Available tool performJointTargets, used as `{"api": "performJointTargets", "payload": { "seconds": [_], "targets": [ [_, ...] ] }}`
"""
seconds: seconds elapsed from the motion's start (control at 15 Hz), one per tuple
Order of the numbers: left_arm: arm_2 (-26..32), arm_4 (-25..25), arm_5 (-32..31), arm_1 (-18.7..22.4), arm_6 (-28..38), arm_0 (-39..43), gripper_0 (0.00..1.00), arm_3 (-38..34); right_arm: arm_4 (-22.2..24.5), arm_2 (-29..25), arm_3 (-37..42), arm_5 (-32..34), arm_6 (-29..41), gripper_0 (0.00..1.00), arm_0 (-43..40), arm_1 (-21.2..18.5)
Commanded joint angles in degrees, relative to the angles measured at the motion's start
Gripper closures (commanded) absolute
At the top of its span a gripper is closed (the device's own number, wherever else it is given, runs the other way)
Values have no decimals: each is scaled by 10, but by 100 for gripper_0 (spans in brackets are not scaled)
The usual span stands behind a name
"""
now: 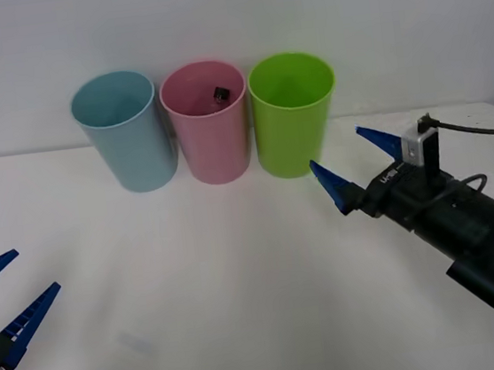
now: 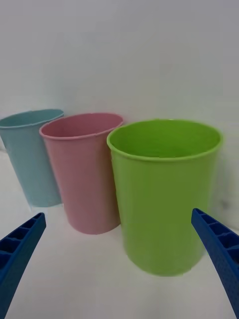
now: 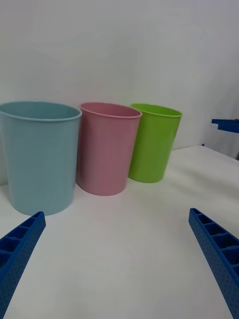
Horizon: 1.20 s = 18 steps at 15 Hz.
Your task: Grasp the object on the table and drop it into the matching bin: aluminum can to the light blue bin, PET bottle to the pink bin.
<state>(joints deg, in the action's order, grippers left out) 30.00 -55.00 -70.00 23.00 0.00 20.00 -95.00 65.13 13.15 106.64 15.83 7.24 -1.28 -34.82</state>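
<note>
We judge the task all but done: the PET bottle (image 1: 221,93) lies inside the pink bin (image 1: 210,144), its black cap showing in the bin's mouth at the upper middle of the front view. Our right gripper (image 1: 356,163), fingers spread and holding nothing, sits right of centre near the lime green bin (image 1: 293,135). Our left gripper (image 1: 9,292) waits spread at the lower left. The table (image 1: 206,297) bears no other object, so we see only withdrawal left.
</note>
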Motion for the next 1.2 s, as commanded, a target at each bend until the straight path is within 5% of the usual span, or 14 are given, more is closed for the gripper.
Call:
{"api": "performJointTargets", "payload": {
  "seconds": [0.07,1.2],
  "targets": [
    [0,0,0,0,0,0,0,0,-13,-36,1,44,-55,0,-45,0],
    [0,0,0,0,0,0,0,0,-51,-240,1,312,-153,0,-264,46]
  ]
}}
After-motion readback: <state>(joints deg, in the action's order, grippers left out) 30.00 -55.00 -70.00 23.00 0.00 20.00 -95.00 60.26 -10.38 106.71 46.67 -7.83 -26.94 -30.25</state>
